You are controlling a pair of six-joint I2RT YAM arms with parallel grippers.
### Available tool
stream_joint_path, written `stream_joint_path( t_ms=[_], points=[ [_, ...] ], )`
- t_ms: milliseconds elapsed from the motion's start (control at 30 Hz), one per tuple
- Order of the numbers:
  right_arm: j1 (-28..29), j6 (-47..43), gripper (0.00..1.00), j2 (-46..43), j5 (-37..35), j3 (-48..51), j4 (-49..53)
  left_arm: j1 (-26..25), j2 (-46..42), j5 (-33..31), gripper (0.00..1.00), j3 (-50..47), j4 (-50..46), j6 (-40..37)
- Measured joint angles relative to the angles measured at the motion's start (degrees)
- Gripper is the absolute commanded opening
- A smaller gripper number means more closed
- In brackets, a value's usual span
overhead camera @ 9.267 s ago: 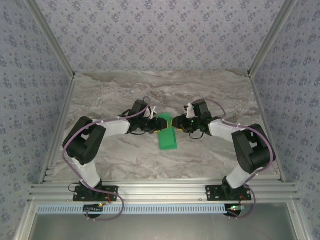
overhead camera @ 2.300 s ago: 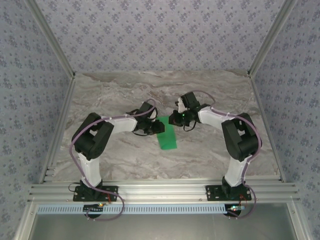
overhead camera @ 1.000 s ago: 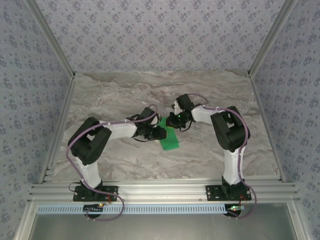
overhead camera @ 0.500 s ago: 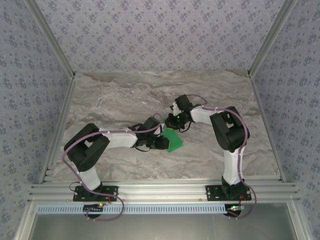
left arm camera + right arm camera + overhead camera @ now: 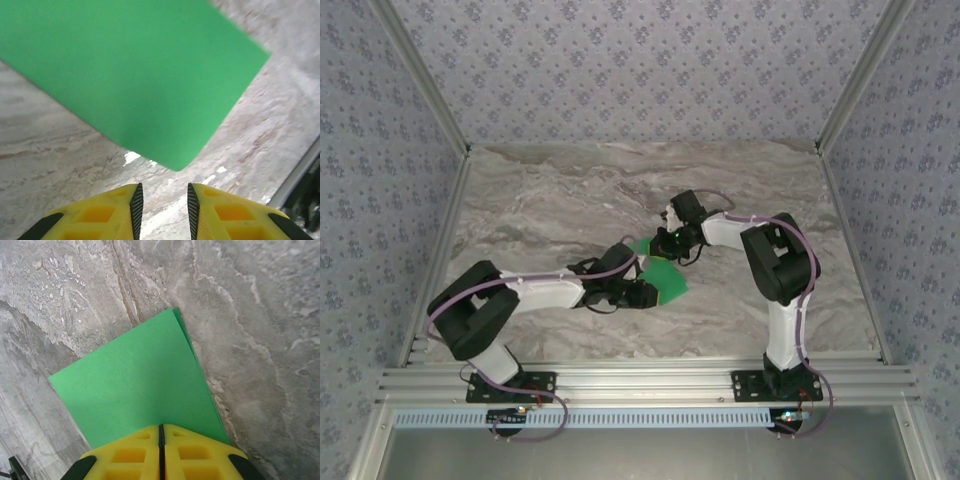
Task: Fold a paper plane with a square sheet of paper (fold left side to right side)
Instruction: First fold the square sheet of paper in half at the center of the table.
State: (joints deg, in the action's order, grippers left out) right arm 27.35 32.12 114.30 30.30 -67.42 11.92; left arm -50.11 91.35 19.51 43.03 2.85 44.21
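Left arm has dropped lower and stretched out flatter than a couple of seconds back, and the square sheet of paper (image 5: 667, 280), folded double, got skewed along the way. Its long axis now runs diagonally across the middle of the marble table (image 5: 540, 200), from the far end at the right gripper (image 5: 664, 243) toward near-right. Right gripper is shut and pressing down on top of the sheet, short of that far edge. Left gripper (image 5: 162, 210) has its fingers slightly apart, holding nothing, with the sheet's corner just ahead of the tips.
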Motion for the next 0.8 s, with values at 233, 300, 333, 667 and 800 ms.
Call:
stream_joint_path(
  t_ms=[233, 300, 333, 667, 800],
  points=[
    [-1.14, 0.04, 0.10, -1.18, -0.28, 1.70, -0.37, 1.46, 1.11, 0.52, 0.32, 0.42, 2.21, 0.28],
    [-1.14, 0.04, 0.10, -1.20, -0.26, 1.77, -0.55, 1.46, 3.72, 0.85, 0.31, 1.25, 3.45, 0.35],
    [-1.14, 0.04, 0.10, -1.29, -0.26, 1.84, -0.63, 1.46, 4.94, 0.90, 0.31, 1.66, 3.89, 0.44],
    [-1.14, 0.26, 0.10, -1.40, -0.28, 2.10, -0.98, 1.46, 9.70, 1.70, 0.30, 3.41, 6.62, 0.66],
    [-1.14, 0.33, 0.10, -1.40, -0.28, 2.10, -1.01, 1.36, 9.70, 1.49, 0.30, 3.41, 6.62, 0.66]
  ],
)
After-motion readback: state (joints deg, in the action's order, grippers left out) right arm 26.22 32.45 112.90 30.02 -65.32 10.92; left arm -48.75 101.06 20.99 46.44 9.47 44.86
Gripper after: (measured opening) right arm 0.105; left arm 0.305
